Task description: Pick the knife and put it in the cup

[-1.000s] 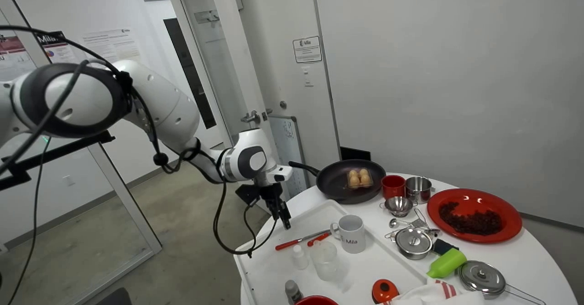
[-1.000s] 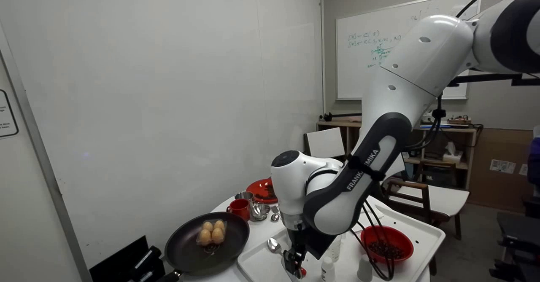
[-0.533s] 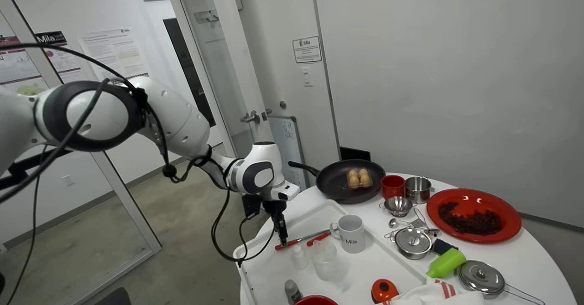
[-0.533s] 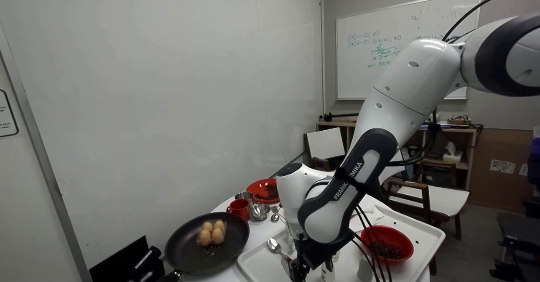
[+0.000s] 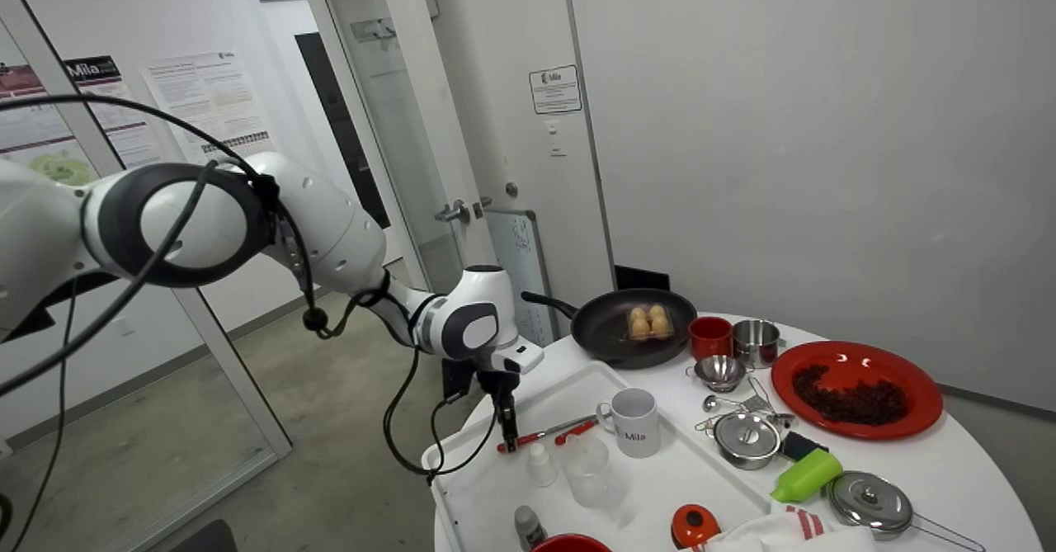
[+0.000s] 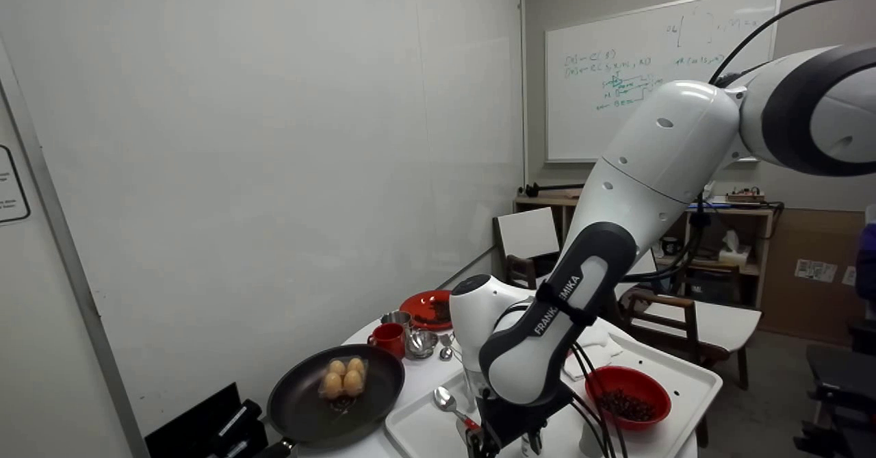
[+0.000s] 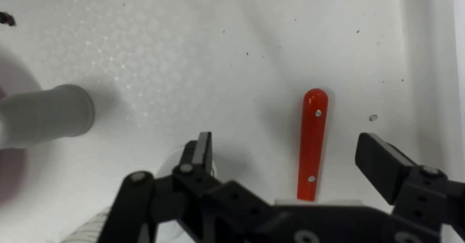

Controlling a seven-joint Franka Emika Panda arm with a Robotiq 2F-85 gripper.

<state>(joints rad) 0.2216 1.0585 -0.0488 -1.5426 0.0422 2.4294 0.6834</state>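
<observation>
The knife [image 5: 540, 435] lies on the white tray [image 5: 660, 486], red handle toward the arm. In the wrist view its red handle [image 7: 313, 145] stands between the two spread fingers, touching neither; its blade is hidden under the gripper body. The cup [image 5: 637, 416], a white mug marked "Mila", stands upright on the tray beyond the blade; the arm hides most or all of it in an exterior view. My gripper [image 7: 290, 152] is open and empty, low over the handle. It also shows in both exterior views [image 5: 508, 443] [image 6: 482, 444].
A white bottle [image 5: 541, 465] and a clear container [image 5: 587, 474] stand close beside the knife. A red-handled spoon [image 6: 445, 399] lies alongside. A grey-capped shaker [image 7: 47, 114] and a red bowl [image 6: 628, 403] stand farther along the tray. The frying pan [image 5: 606, 333] is behind.
The arm has come down, bringing the open gripper from above the tray to the knife's handle. The last half second shows only a small further descent. The knife and cup have not moved.
</observation>
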